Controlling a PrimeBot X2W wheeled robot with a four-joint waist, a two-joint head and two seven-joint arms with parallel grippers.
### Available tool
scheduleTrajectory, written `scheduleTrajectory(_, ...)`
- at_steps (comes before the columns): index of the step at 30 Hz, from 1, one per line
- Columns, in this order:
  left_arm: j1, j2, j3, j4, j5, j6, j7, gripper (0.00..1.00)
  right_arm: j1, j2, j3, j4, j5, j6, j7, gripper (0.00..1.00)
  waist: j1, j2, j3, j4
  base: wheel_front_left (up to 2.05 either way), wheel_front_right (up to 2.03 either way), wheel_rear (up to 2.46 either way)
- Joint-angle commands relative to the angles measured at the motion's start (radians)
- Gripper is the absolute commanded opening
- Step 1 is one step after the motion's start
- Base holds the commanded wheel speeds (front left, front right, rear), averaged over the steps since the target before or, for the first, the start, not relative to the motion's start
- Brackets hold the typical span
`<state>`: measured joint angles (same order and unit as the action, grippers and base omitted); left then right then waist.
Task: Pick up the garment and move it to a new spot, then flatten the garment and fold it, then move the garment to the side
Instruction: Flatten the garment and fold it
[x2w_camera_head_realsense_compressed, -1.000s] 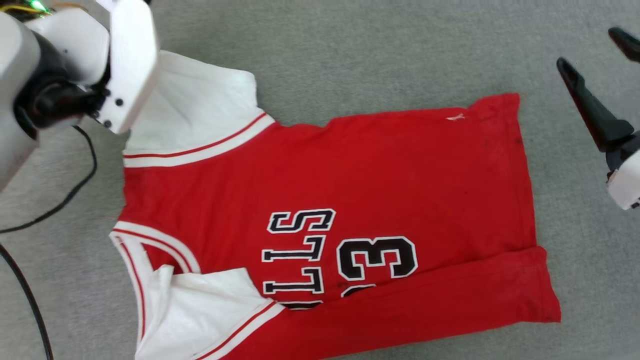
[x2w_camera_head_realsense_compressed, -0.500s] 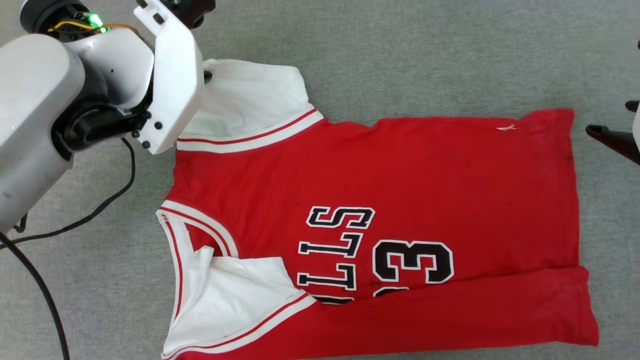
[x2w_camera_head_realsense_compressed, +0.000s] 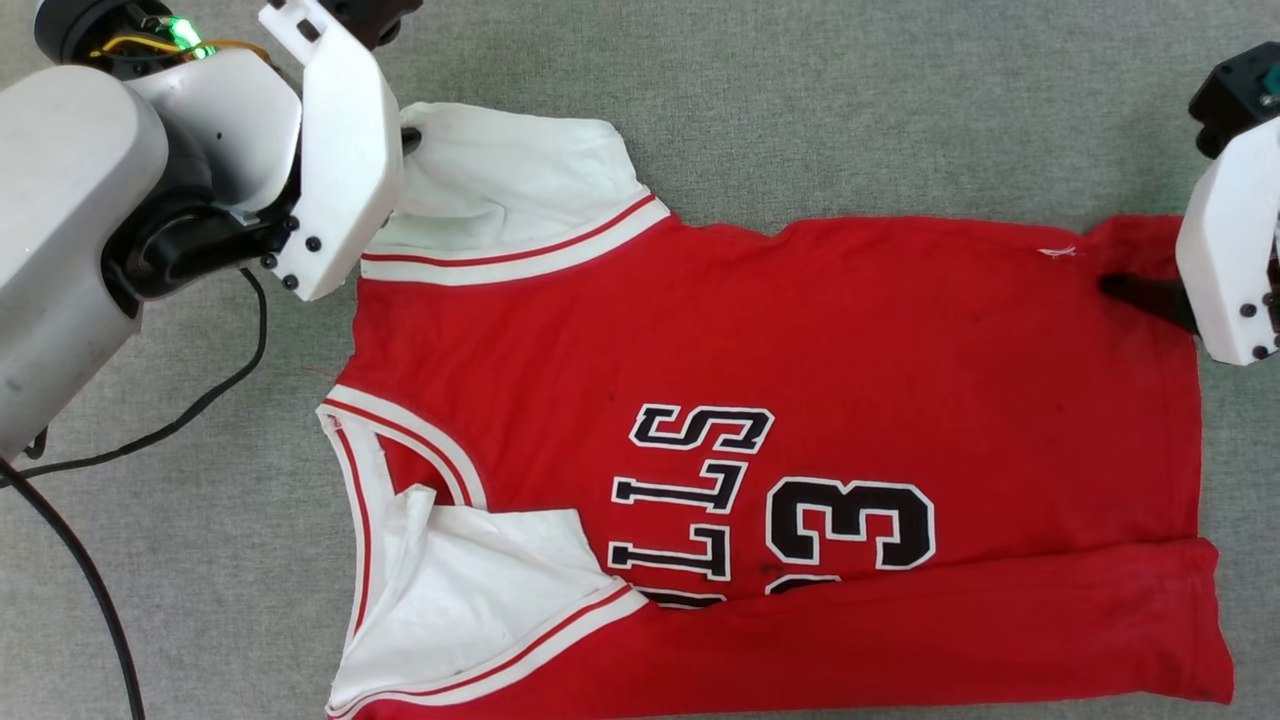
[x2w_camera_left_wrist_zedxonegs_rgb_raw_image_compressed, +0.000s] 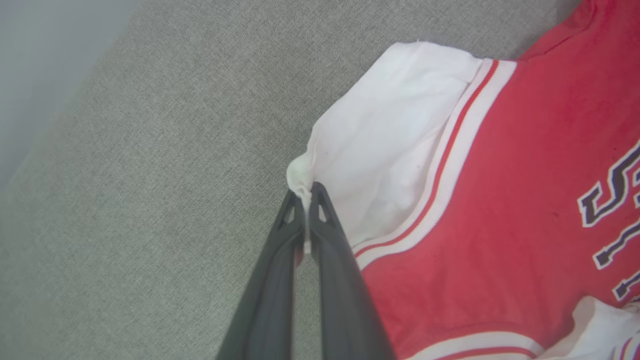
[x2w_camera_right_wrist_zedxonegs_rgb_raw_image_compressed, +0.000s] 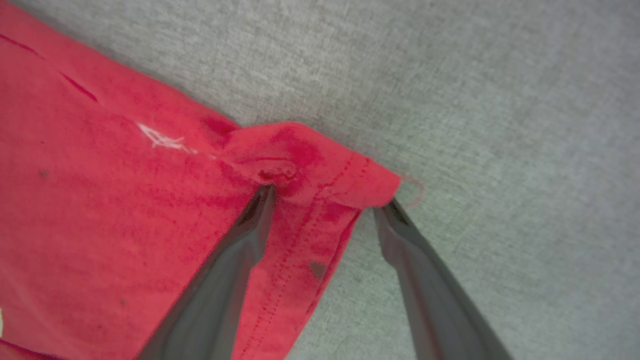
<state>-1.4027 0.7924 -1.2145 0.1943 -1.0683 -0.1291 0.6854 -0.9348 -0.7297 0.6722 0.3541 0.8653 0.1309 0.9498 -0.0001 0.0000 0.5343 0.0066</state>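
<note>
Pinching shirt (x2w_camera_head_realsense_compressed: 800, 330) sleeve corner in our clenched left gripper (x2w_camera_left_wrist_zedxonegs_rgb_raw_image_compressed: 306, 202); right gripper (x2w_camera_right_wrist_zedxonegs_rgb_raw_image_compressed: 327, 197) spread astride hem corner, unclosed; we judge both corners wanted for folding.

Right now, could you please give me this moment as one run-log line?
left gripper: shut on garment, white sleeve tip | right gripper: open, straddling hem corner | garment: near edge folded over

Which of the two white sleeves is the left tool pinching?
The far sleeve, at the head view's top: the left tool is shut on its outer corner. The near sleeve lies folded onto the red front of the garment, untouched.
</note>
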Motion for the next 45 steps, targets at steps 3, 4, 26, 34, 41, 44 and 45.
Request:
scheduleTrajectory(3, -0.006, -0.002, -0.009, 0.014, -0.004, 0.0, -0.015, 0.0, 0.062, 0.067, 0.069, 0.067, -0.007, 0.0, -0.041, 0.34, 0.0001, 0.0, -0.007, -0.004, 0.0, 0.0, 0.0)
scheduleTrajectory(4, -0.001, 0.0, -0.012, 0.017, -0.005, 0.0, -0.02, 0.0, 0.054, 0.071, 0.074, 0.07, -0.015, 0.0, -0.066, 0.0, 0.0001, 0.0, -0.013, -0.006, 0.0, 0.0, 0.0)
scheduleTrajectory(26, 0.257, 0.13, -0.053, -0.133, -0.026, 0.031, -0.155, 0.0, 0.178, -0.103, 0.136, -0.052, 0.122, 0.0, -0.425, 0.0, 0.0001, 0.0, -0.3, -0.015, 0.0, 0.0, 0.0)
scheduleTrajectory(34, 0.443, 0.202, -0.061, -0.256, -0.024, 0.085, -0.187, 0.0, 0.323, -0.127, 0.162, -0.074, 0.146, 0.0, -0.502, 0.0, 0.0001, 0.0, -0.369, -0.018, 0.0, 0.0, 0.0)
scheduleTrajectory(41, 0.602, 0.24, -0.064, -0.329, -0.038, 0.139, -0.212, 0.0, 0.443, -0.132, 0.151, -0.103, 0.163, 0.0, -0.561, 0.0, 0.0001, 0.0, -0.391, -0.015, 0.0, 0.0, 0.0)
scheduleTrajectory(44, 0.667, 0.231, -0.065, -0.326, -0.049, 0.15, -0.231, 0.0, 0.487, -0.138, 0.146, -0.108, 0.157, 0.0, -0.573, 0.0, 0.0001, 0.0, -0.392, -0.016, 0.0, 0.0, 0.0)
scheduleTrajectory(45, 0.686, 0.226, -0.064, -0.322, -0.051, 0.154, -0.238, 0.0, 0.499, -0.14, 0.142, -0.107, 0.16, 0.0, -0.576, 0.0, 0.0001, 0.0, -0.392, -0.016, 0.0, 0.0, 0.0)
